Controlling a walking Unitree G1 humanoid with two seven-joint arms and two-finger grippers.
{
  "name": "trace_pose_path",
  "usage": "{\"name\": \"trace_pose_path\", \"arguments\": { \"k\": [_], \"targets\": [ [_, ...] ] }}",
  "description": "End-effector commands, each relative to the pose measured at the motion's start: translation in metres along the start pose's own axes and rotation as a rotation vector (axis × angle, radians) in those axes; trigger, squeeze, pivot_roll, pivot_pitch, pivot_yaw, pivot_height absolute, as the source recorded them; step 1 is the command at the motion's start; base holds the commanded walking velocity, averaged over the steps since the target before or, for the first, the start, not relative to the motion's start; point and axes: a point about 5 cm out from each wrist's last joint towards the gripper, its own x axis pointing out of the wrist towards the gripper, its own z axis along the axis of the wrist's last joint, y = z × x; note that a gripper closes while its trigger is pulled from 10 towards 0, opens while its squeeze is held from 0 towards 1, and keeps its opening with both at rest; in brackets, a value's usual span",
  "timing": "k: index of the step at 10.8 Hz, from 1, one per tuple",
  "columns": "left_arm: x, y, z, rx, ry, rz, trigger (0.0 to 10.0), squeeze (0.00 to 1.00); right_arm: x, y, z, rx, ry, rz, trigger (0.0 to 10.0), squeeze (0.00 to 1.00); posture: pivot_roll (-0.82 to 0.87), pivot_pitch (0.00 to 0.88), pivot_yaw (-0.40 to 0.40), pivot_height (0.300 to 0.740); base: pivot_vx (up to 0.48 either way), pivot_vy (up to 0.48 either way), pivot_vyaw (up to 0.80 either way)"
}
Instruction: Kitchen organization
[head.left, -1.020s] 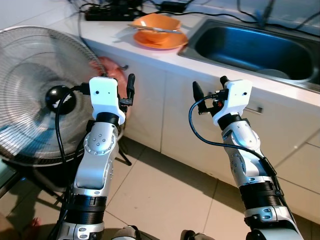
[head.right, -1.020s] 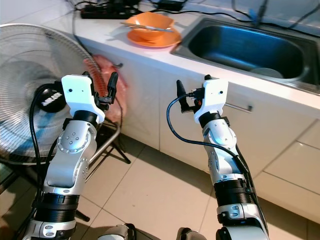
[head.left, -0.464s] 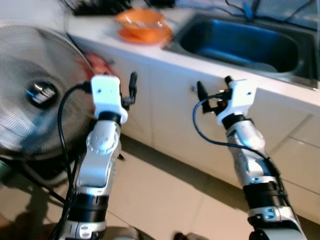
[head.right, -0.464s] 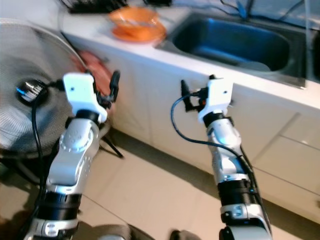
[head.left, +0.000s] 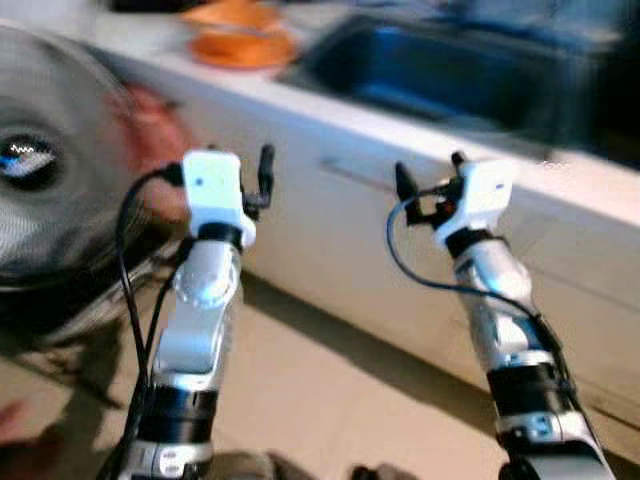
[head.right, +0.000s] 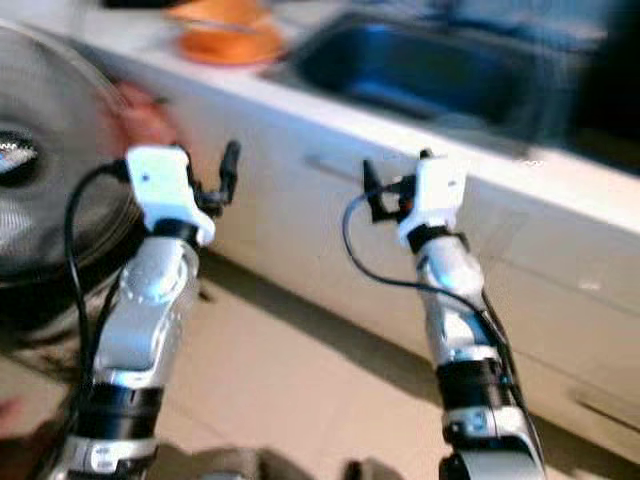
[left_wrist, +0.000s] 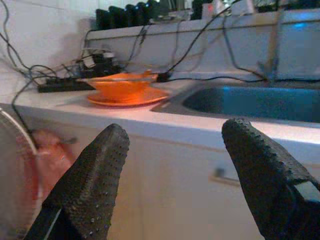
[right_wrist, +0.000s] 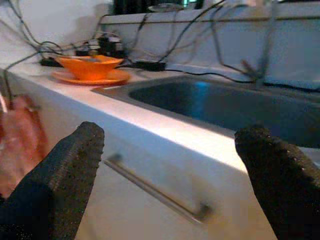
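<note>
Left tool (head.left: 262, 172): raised in front of the white cabinet face, fingers (left_wrist: 95, 175) spread wide, gripping nothing.
Right tool (head.left: 428, 180): raised level with the left one, nearer the sink side, fingers (right_wrist: 65, 170) spread wide, gripping nothing.
Desk (left_wrist: 150, 119): white top running from far left toward near right across the head views, which are blurring.
Orange bowl (left_wrist: 122, 85): sitting upright on an orange plate (left_wrist: 125, 98) at the far left of the desk, just left of the sink.
Utensil (left_wrist: 112, 78): lying across the bowl's rim, long axis running roughly left to right; which end is the handle cannot be told.
Sink (right_wrist: 210, 102): steel basin sunk in the desk, long axis along the desk edge, to the right of the plate.
Cabinet handle (right_wrist: 155, 192): horizontal bar on the cabinet face under the sink, lying parallel to the desk edge.
Power strip (left_wrist: 62, 86): black, with cables, lying behind the bowl by the wall.
Fan (head.left: 40, 190): large standing fan on the floor at far left, grille facing the robot.
Pink item (left_wrist: 47, 152): hanging on the cabinet beside the fan, blurred.
</note>
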Motion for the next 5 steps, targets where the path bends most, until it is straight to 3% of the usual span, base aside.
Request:
{"name": "trace_pose_path", "arguments": {
  "k": [1, 5],
  "targets": [
    [-0.0015, 0.0058, -0.0005, 0.003, -0.003, 0.019, 10.0, 0.00, 0.0026, 0.0065, 0.0011, 0.010, -0.005, 0.020, 10.0, 0.00, 0.07, 0.117, 0.018, 0.740, 0.000, 0.000, 0.00],
    [-0.0015, 0.0079, 0.0001, -0.011, -0.007, 0.033, 10.0, 0.00, 0.0027, 0.0065, 0.0014, 0.015, -0.006, 0.019, 10.0, 0.00, 0.07, 0.117, 0.018, 0.740, 0.000, 0.000, 0.00]
  ]
}}
